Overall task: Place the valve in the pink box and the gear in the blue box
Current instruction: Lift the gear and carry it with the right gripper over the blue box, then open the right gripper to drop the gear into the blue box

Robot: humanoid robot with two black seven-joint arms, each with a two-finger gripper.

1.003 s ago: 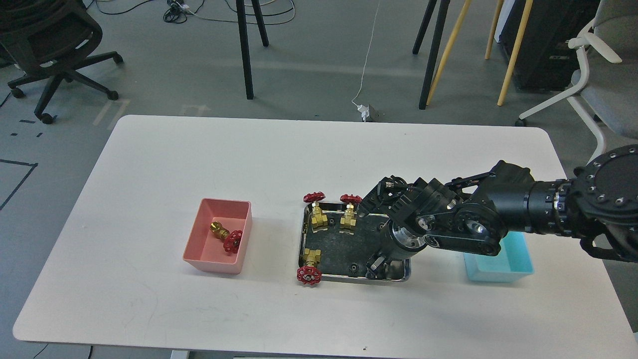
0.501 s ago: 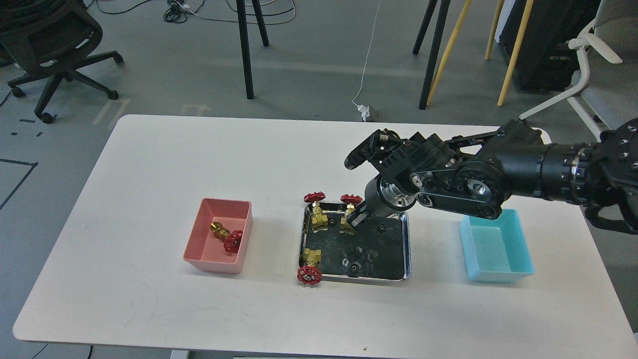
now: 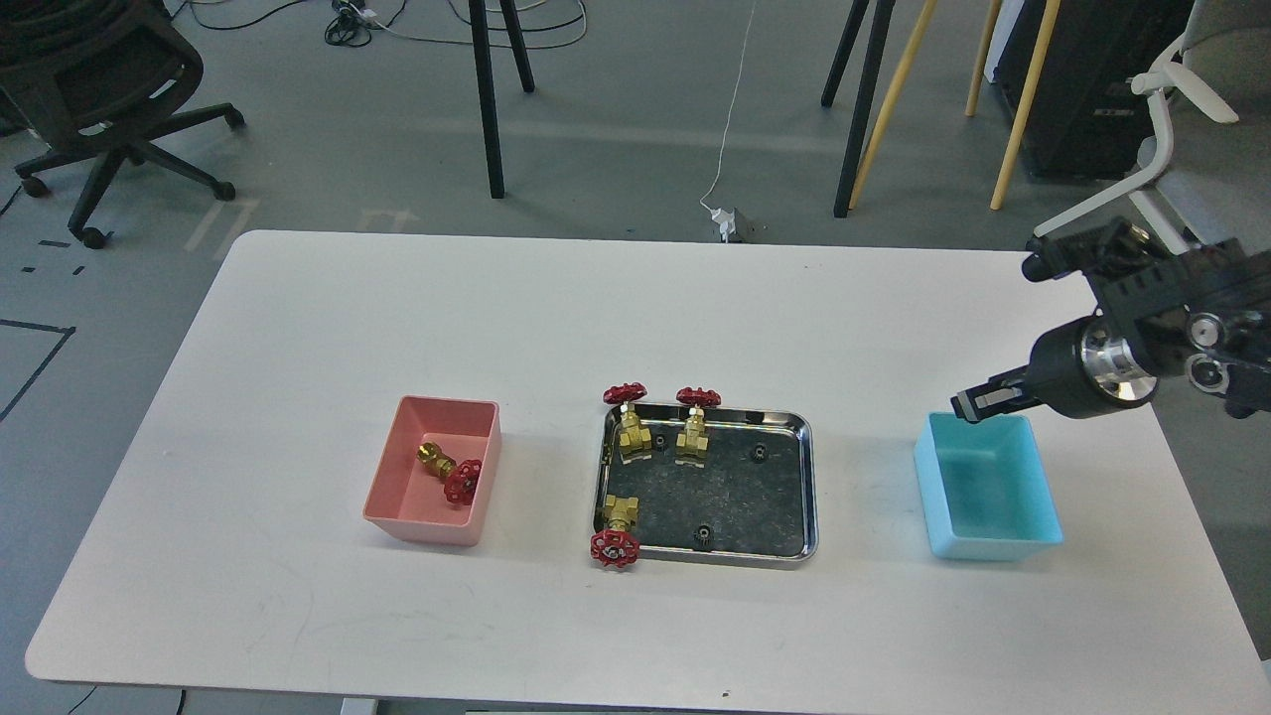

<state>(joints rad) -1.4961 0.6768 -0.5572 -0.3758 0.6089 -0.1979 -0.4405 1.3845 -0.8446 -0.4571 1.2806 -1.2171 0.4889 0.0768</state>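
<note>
The pink box (image 3: 392, 487) stands left of centre with one valve (image 3: 452, 473) lying in it. Three more valves sit in the steel tray (image 3: 810, 497): two at its far left (image 3: 628, 417) (image 3: 696, 422) and one at its near left corner (image 3: 616, 531). Small black gears lie on the tray floor (image 3: 760, 453) (image 3: 703, 535). The blue box (image 3: 993, 497) stands at the right. My right gripper (image 3: 978, 402) hovers over the blue box's far edge, fingers pointing left; they look close together, and I cannot see anything between them. My left arm is out of view.
The white table (image 3: 635, 308) ends close to the right of the blue box. Chairs, stands and cables are on the floor beyond the far edge.
My right gripper rose out of the steel tray, then swung right to above the blue box's far edge. The tray is now uncovered. The valves and boxes have not moved.
</note>
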